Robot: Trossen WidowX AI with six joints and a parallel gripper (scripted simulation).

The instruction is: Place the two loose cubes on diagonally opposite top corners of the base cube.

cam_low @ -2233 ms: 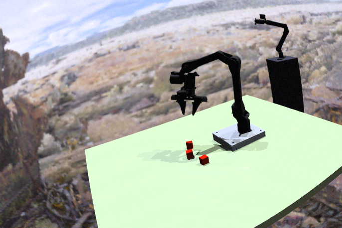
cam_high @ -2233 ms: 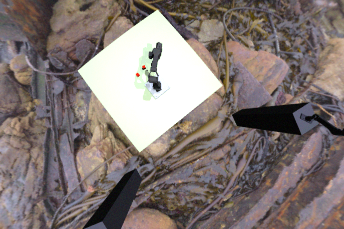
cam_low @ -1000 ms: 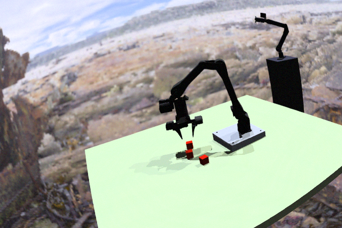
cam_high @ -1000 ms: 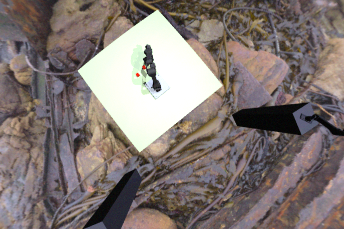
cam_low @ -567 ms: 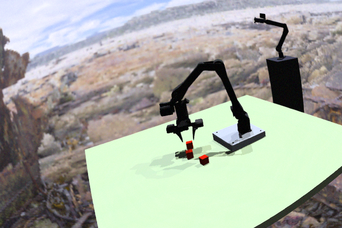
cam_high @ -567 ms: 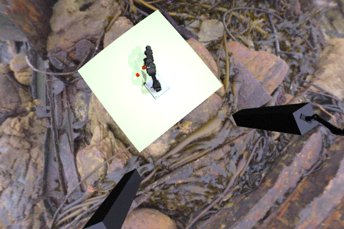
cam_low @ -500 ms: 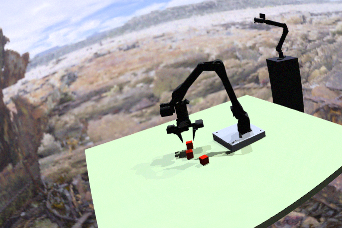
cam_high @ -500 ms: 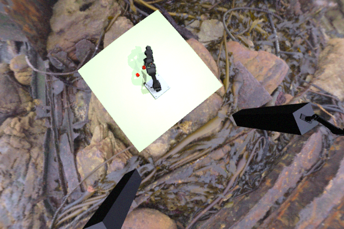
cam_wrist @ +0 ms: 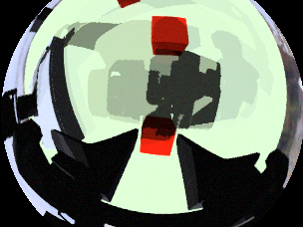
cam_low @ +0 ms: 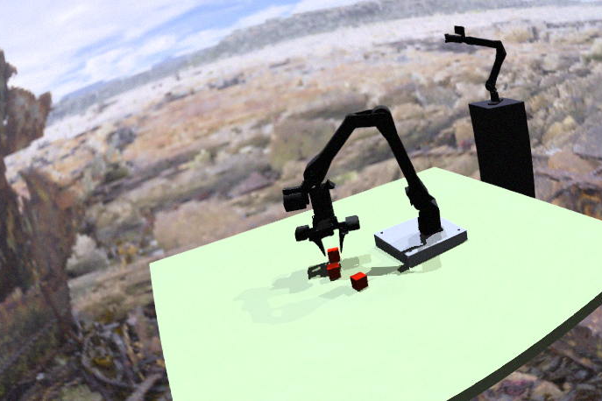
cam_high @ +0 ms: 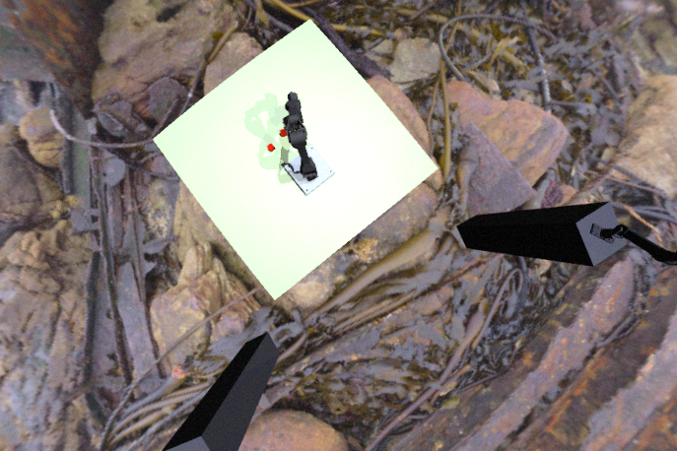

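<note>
Three small red cubes lie on the pale green table (cam_low: 263,355) (cam_high: 233,213). My gripper (cam_low: 330,246) (cam_wrist: 157,135) points straight down with a finger on each side of the rear cube (cam_low: 333,254) (cam_wrist: 158,136). Its tips are level with the cube's upper part, and the fingers look slightly apart from its sides. A second cube (cam_low: 333,270) (cam_wrist: 169,34) lies just in front of it, in the arm's shadow. A third cube (cam_low: 358,280) (cam_high: 270,147) lies further to the right. In the top view two of the cubes show near the arm's edge; the arm hides the gripper there.
The arm's grey base plate (cam_low: 420,238) (cam_high: 317,175) sits behind and right of the cubes. A black pillar (cam_low: 502,142) (cam_high: 535,233) carrying a camera arm stands beyond the table's far right edge. Another black pillar (cam_high: 227,393) stands off the table.
</note>
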